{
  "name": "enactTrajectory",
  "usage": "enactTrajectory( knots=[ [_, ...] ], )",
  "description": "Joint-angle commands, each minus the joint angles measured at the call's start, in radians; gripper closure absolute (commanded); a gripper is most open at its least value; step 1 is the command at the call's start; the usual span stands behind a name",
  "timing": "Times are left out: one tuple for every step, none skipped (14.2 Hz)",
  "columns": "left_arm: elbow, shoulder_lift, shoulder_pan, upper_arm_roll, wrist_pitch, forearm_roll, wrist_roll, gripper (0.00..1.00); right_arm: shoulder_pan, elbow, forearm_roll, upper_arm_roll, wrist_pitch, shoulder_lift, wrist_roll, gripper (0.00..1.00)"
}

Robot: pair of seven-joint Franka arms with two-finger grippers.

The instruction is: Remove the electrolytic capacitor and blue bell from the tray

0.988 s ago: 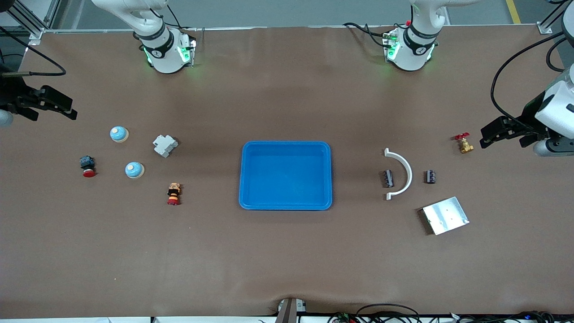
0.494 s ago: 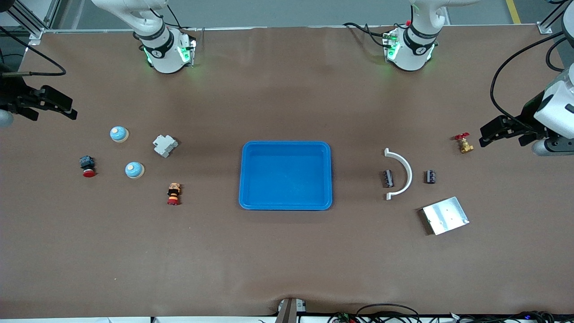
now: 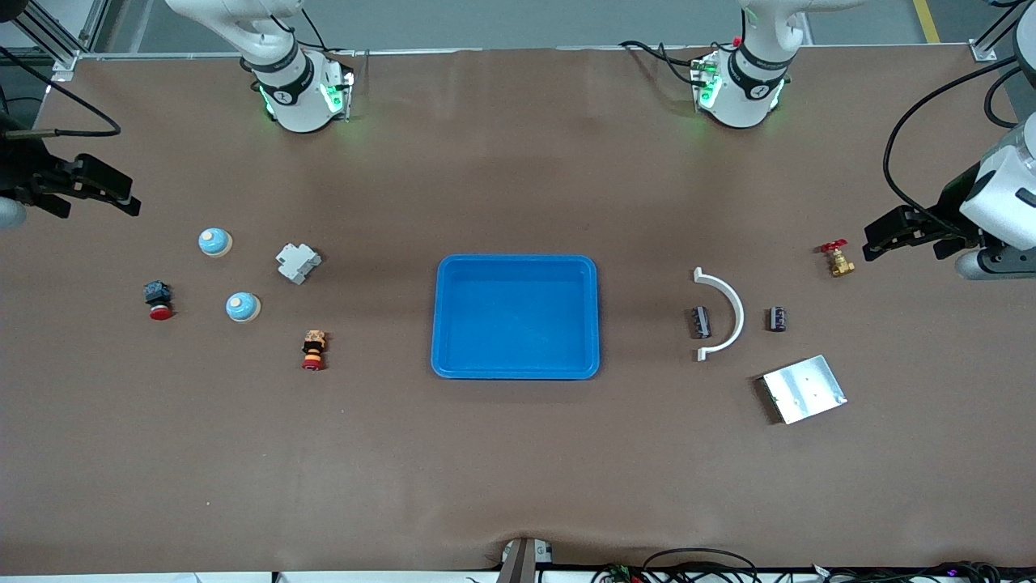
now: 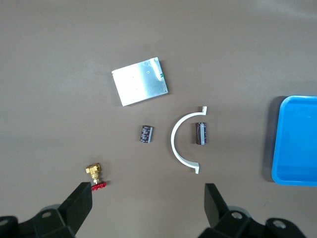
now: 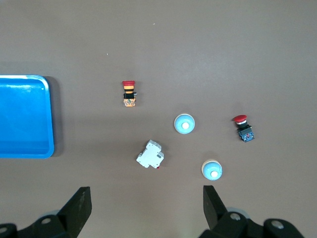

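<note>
**Left gripper has crept upward at the table's edge; parts untouched**

Since a second ago, you can see the left gripper [image 3: 874, 240] has drifted slightly, now sitting a touch higher in the front view beside the brass valve [image 3: 837, 259], while the right gripper [image 3: 121, 197] has barely shifted at its own end of the table. Nothing on the table has moved.

The front view gives you both grippers only side-on; the wrist views settle it. The left gripper [image 4: 148, 206] has its fingers spread wide and empty, and so does the right gripper [image 5: 147, 208].

Your capacitors lie toward the left arm's end: one capacitor [image 3: 700, 321] inside the curve of the white arc bracket [image 3: 732, 312], the second capacitor [image 3: 777, 318] just outside it. The metal plate [image 3: 804, 389] lies nearer the camera.

The two bells sit toward the right arm's end: one bell [image 3: 214, 241], the other bell [image 3: 242, 306] nearer the camera. The blue tray [image 3: 516, 371] stands between the two groups.
</note>
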Motion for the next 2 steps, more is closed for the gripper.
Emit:
enactTrajectory(
  knots=[
    [0.018,0.002,-0.002,0.004,-0.022,-0.005,0.005,0.00,-0.005,-0.008,-0.003,0.007,0.005,-0.018,0.006,0.00],
    [0.017,0.002,-0.002,0.004,-0.022,-0.005,0.008,0.00,-0.005,-0.002,-0.003,0.007,0.005,-0.016,0.006,0.00]
  ],
)
